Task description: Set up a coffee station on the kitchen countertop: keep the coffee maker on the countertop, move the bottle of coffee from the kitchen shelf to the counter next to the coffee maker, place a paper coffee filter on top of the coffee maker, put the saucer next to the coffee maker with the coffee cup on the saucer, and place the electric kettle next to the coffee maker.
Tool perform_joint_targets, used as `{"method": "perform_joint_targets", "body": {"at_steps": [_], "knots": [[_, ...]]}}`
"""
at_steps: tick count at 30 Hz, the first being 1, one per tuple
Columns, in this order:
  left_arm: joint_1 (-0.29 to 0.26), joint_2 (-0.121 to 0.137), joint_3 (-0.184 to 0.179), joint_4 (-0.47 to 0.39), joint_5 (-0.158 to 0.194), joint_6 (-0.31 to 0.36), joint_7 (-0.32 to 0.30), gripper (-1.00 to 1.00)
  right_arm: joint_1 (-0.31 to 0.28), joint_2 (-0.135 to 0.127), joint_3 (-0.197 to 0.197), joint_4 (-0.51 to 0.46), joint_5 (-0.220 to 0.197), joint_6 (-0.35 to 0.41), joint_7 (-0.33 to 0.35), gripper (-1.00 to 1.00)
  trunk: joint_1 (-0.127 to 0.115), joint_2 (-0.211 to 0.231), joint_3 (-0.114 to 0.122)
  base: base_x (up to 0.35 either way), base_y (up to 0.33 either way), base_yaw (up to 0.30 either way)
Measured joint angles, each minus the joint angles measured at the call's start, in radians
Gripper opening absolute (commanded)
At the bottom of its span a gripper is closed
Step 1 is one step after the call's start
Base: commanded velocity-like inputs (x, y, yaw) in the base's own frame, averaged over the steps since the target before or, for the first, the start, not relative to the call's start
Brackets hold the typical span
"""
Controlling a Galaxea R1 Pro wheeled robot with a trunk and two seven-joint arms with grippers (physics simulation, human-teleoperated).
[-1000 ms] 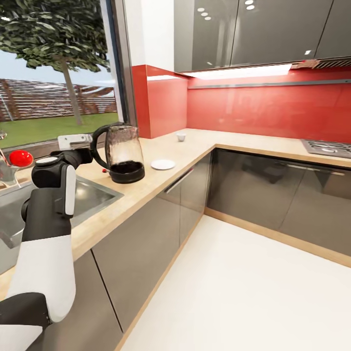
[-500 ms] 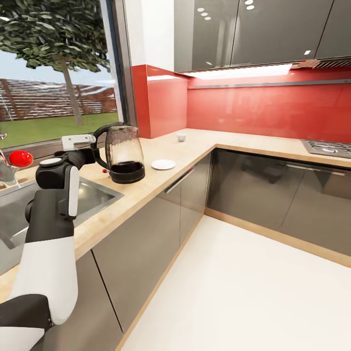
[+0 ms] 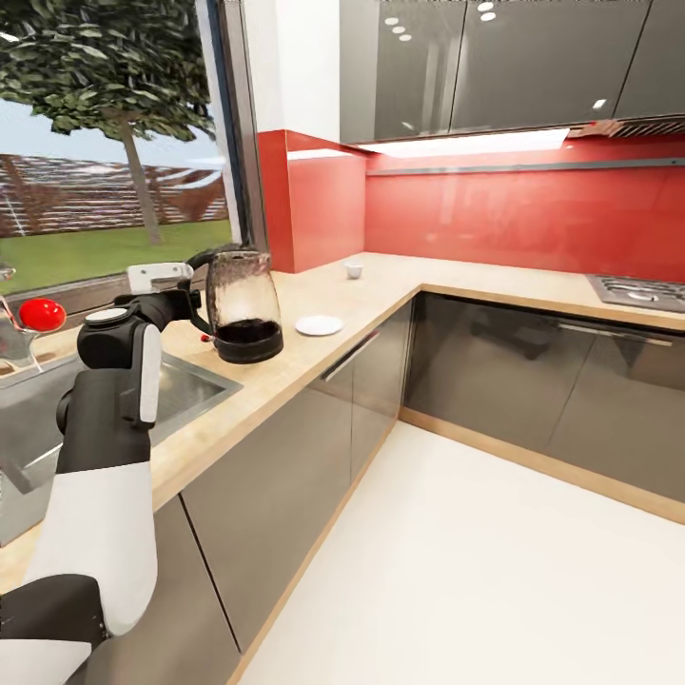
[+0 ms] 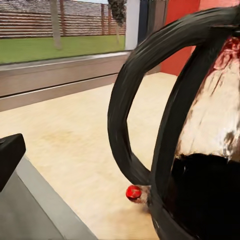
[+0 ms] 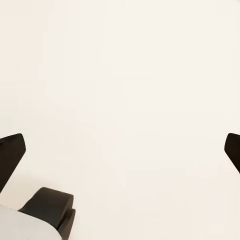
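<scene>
The L-shaped counter ran from the sink under the window to the inner corner by the red backsplash, then on toward the hob. Over the preceding second the left arm had pushed forward across the sink, so the left end effector now sat right at the black handle of the electric kettle, closer than before; the kettle itself had not shifted and stood upright on the counter just past the sink's corner, near the front edge. The left wrist view showed the handle loop large and close, with one dark fingertip off to the side, so the end effector looked spread rather than clamped, though I could not tell for certain whether it touched the handle. The right end effector hung wide open over pale floor, holding nothing. The saucer lay beyond the kettle, nearer the front edge, and the coffee cup stood apart from it, further back toward the inner corner, not yet on the saucer. By my reading, the approach meant the kettle grasp was imminent, the first step toward carrying it to the coffee maker.
</scene>
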Motion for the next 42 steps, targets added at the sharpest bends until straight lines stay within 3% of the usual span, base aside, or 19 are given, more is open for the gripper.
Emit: {"method": "perform_joint_targets", "body": {"at_steps": [13,23,29,34,42], "knots": [[0.0,-0.001,0.0,0.017,-0.004,0.0,0.0,1.0,0.0,0.0,0.0,0.0,0.0,0.0,0.0,1.0,-0.05,0.091,0.041,0.0,0.0,0.0],[-0.002,0.003,0.0,0.074,-0.003,0.003,-0.027,1.0,0.0,0.0,0.0,0.0,0.0,0.0,0.0,1.0,-0.05,0.091,0.041,0.0,0.0,0.0],[-0.041,0.003,0.0,0.143,-0.01,0.002,-0.035,1.0,0.0,0.0,0.0,0.0,0.0,0.0,0.0,1.0,-0.05,0.091,0.041,0.0,0.0,0.0],[-0.053,0.004,0.0,0.171,-0.086,0.002,-0.039,1.0,0.0,0.0,0.0,0.003,0.0,0.0,0.0,1.0,-0.05,0.091,0.041,0.0,0.0,0.0],[-0.054,0.01,0.004,0.174,-0.106,0.002,-0.042,1.0,0.0,0.0,0.0,0.003,0.0,0.0,0.0,1.0,-0.05,0.091,0.041,0.0,0.0,0.0]]}}
